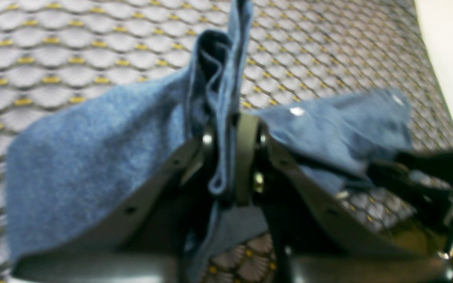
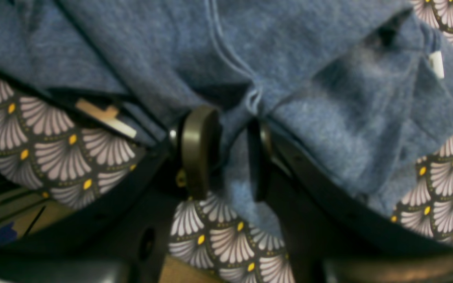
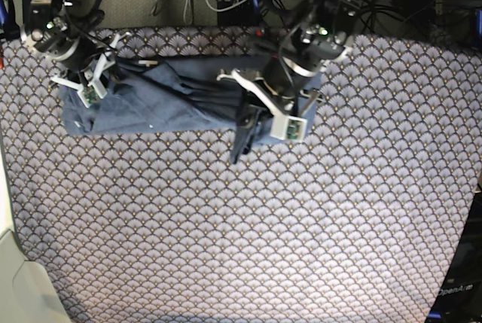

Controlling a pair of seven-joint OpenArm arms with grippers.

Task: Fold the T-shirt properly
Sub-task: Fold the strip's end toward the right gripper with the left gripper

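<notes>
progress: T-shirt (image 3: 162,101) narrowed into long band, cross-fold pending | left gripper (image 1: 228,157) pinches bunched hem | right gripper (image 2: 226,153) part open over shirt

Bare tablecloth (image 3: 226,233) below T-shirt (image 3: 151,101)

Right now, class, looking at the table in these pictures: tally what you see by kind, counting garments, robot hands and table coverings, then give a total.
Garments: 1, the T-shirt
Robot hands: 2, the left hand and the right hand, only the left pinching shirt fabric
Table coverings: 1, the patterned tablecloth
Total: 4
</notes>
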